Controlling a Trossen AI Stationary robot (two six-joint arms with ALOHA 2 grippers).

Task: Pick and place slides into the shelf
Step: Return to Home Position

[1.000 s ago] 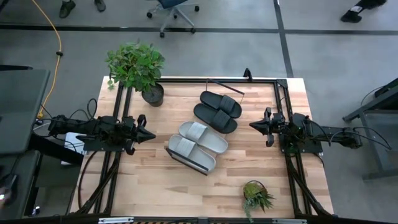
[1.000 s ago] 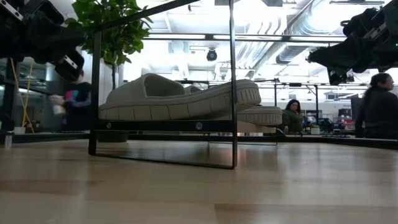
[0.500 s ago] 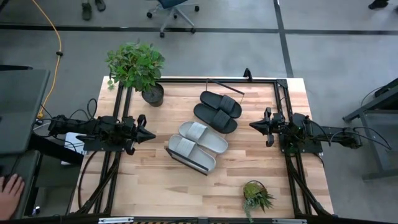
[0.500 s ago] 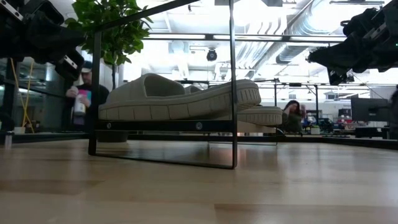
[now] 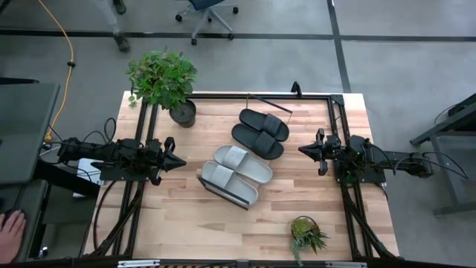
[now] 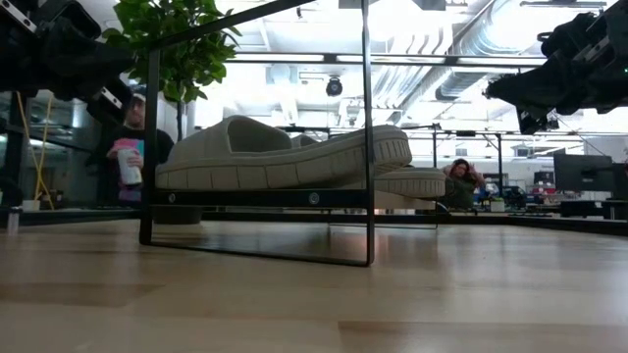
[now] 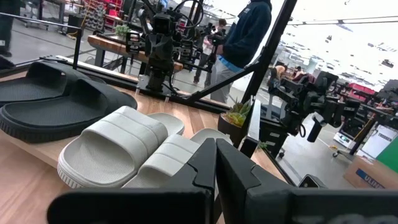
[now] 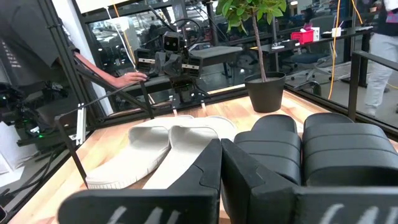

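All four slides are on the long light-wood plank shelf (image 5: 222,194), which lies diagonally in the middle of the wooden tabletop (image 5: 186,223). The two pale grey-green open-toe slide sandals (image 5: 245,165) stand side by side, touching each other, on the near left part of the shelf. The two black open-toe slide sandals (image 5: 258,140) stand side by side on its far right part, just beside the grey-green pair. From above, the plank is difficult to separate from the tabletop, so I can place it only by its thin dark wire frame (image 6: 367,147) and the dark lip at its near end. In the low view, the grey-green soles rest on the shelf a little above the tabletop, inside this wire frame.

The left tool (image 5: 181,161) hangs over the left side of the tabletop and points right, toward the shelf. It is well apart from the shelf, and in the left wrist view its two dark fingers are closed together and hold nothing. The right tool (image 5: 303,150) hangs over the right side and points left. It is also well apart from the slides, closed and empty.

A large leafy green plant in a dark pot (image 5: 162,78) stands at the far left corner. A small green plant (image 5: 306,234) stands near the right. Behind the tabletop, a person holding a white cup (image 6: 128,147) is visible in the low view.
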